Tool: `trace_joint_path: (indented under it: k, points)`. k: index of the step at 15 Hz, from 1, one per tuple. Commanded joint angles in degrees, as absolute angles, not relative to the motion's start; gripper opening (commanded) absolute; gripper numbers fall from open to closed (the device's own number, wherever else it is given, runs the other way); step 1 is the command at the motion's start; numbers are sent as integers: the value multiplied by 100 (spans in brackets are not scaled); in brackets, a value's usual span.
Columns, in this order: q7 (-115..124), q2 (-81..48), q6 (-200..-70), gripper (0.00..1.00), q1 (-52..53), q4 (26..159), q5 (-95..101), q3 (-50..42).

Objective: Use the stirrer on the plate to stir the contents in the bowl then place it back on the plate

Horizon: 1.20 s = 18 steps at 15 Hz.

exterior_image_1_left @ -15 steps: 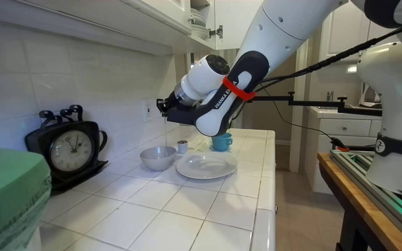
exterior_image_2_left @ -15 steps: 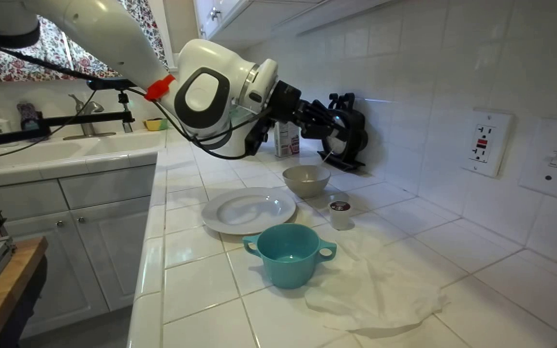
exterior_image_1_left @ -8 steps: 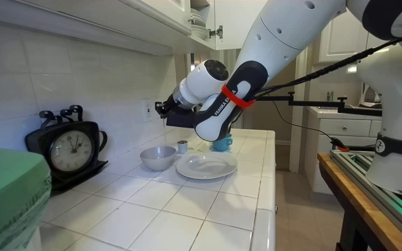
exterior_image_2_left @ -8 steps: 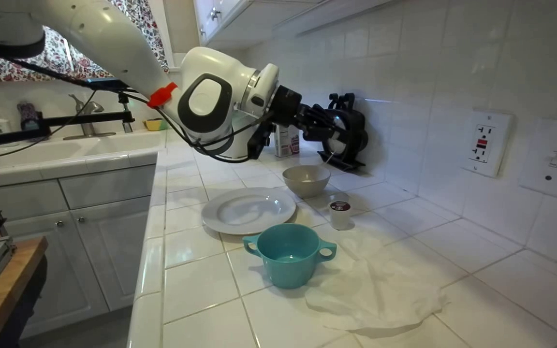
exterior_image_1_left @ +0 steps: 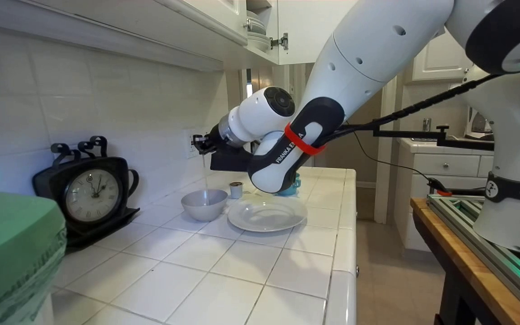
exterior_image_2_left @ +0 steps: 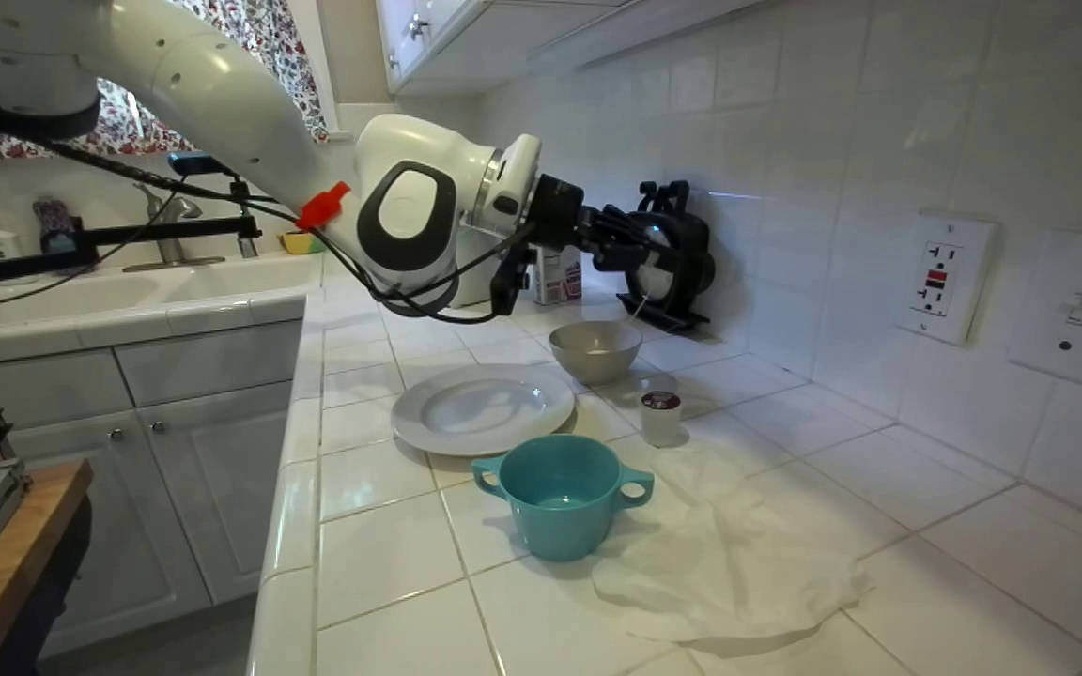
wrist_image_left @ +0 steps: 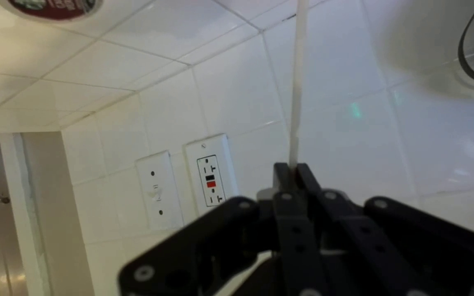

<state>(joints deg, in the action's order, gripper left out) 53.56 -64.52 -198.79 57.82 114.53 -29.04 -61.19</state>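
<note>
Black hinged robot claw (wrist_image_left: 293, 172), pinched narrow, hangs above a white-tiled counter (exterior_image_1_left: 215, 280). Seen only in the exterior views, a round, flat, glossy white plate (exterior_image_1_left: 266, 213) lies just beside a narrower, round, grey-white bowl (exterior_image_1_left: 203, 213). The grip is clear: the claw holds a thin, straight, milky-pale stirrer (wrist_image_left: 297, 82) that slants down from it, its lower end inside the bowl.

Glossy plate (exterior_image_2_left: 483, 410), smooth shiny tiles (exterior_image_1_left: 246, 261)
</note>
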Motion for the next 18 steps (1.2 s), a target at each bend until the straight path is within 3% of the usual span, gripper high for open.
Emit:
trace_joint_path:
  k: [1,10,18]
  points:
    - [5429,-6753,-20314,1,5780,11349,-3003,-6166]
    - [4619,-6276,-20737,1,5711,11419,-3483,-5658]
    - [4753,-5645,-20124,1,5748,11800,-2907,-5670]
